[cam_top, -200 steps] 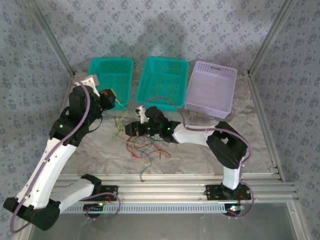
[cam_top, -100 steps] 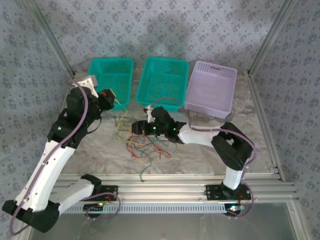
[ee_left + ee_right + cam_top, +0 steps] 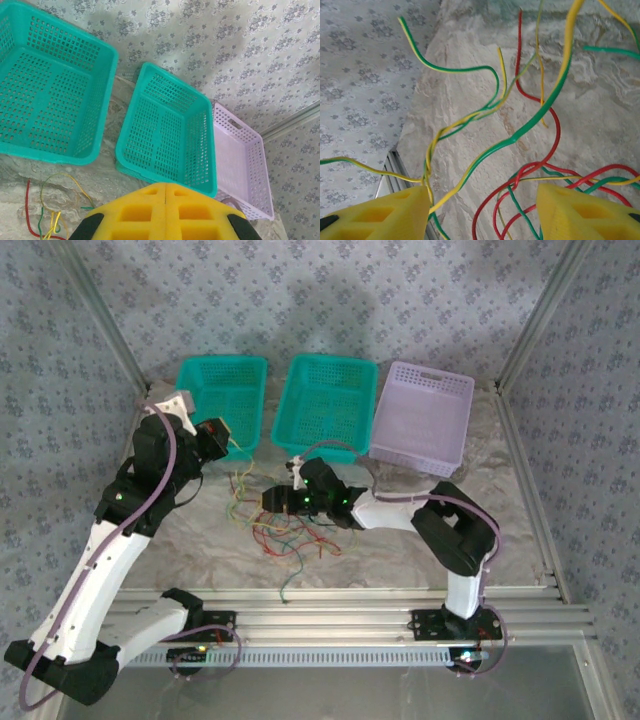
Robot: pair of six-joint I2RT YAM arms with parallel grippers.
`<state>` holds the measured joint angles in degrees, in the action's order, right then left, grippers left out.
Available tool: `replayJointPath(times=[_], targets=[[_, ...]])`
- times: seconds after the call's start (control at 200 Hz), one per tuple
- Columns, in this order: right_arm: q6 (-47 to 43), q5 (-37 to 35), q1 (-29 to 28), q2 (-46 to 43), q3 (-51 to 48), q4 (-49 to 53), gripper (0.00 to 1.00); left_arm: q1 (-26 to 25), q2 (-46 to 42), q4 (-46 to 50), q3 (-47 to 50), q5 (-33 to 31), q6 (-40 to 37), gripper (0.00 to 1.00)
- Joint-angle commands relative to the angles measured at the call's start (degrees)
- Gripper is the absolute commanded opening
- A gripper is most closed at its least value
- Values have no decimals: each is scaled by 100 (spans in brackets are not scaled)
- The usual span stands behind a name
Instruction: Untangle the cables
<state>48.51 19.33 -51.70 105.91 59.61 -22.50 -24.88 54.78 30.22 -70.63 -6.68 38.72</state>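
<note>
The table (image 3: 515,505) (pale, marbled) bears a teal basket (image 3: 222,400), a second teal basket (image 3: 327,405), a lilac basket (image 3: 422,418), and tangled cables (image 3: 290,540) in front.

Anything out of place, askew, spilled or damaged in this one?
Nothing looks damaged or spilled. The cables lie in a knotted heap on the table; one green strand strays from it toward the near edge. The lilac basket sits turned askew beside the two straighter teal baskets.
</note>
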Motion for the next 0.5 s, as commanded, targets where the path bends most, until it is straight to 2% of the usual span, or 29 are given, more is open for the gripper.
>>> replayJointPath(times=[0.0, 0.25, 0.415, 0.495], targets=[[211, 28, -77, 114, 267, -94, 60, -34, -108, -16, -8, -67, -102, 0], [716, 253, -68, 675, 685, -919, 54, -34, -107, -76, 108, -37, -60, 0], [824, 413, -68, 956, 1096, -883, 40, -34, -193, -1, 135, -117, -78, 0], [839, 384, -5, 896, 978, -889, 24, -30, -241, 23, 161, -172, -95, 0]])
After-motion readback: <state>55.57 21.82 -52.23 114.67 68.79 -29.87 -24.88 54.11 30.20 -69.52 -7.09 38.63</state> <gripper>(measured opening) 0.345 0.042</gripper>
